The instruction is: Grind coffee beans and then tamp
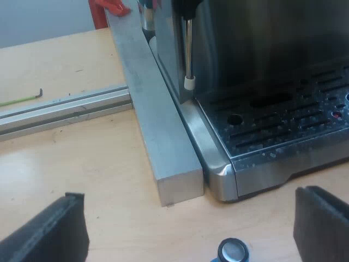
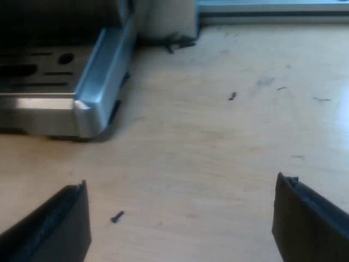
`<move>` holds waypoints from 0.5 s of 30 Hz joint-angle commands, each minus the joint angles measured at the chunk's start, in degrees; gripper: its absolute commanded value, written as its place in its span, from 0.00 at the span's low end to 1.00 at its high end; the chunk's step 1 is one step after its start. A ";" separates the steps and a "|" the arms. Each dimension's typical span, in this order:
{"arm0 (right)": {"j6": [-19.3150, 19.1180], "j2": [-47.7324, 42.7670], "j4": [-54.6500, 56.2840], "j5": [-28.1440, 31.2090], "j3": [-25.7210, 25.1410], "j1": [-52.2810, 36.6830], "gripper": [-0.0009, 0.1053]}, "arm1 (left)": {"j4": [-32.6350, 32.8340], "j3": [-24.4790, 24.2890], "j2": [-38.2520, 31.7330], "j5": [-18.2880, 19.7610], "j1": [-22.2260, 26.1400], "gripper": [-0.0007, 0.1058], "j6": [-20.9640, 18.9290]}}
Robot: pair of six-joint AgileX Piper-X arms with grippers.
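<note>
Espresso machine (image 1: 262,60) upper part cut off by the edge, tamper (image 1: 233,252) half cropped, red object (image 1: 110,5) too cropped to identify

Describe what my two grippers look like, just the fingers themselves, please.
The left gripper has two thick, blocky fingers in matte black, with a slightly rough, rubbery-looking surface and squared tips. The right gripper has fingers of the same kind: black, chunky and flat-sided, with no markings visible.

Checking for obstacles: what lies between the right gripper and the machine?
Bare table runs from the right gripper to the machine, in the right wrist view; a dark speck lies between the gripper's fingers.
</note>
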 commanded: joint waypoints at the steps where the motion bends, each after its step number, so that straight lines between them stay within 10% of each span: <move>1: -0.20 -2.51 -0.41 0.72 1.09 -0.25 0.68 | -0.39 -0.45 -7.81 -0.03 -0.07 0.74 -0.83; 15: -0.20 -2.51 -0.45 1.38 1.08 -0.25 0.68 | -0.74 -0.31 -7.81 -0.03 -0.07 0.74 -0.83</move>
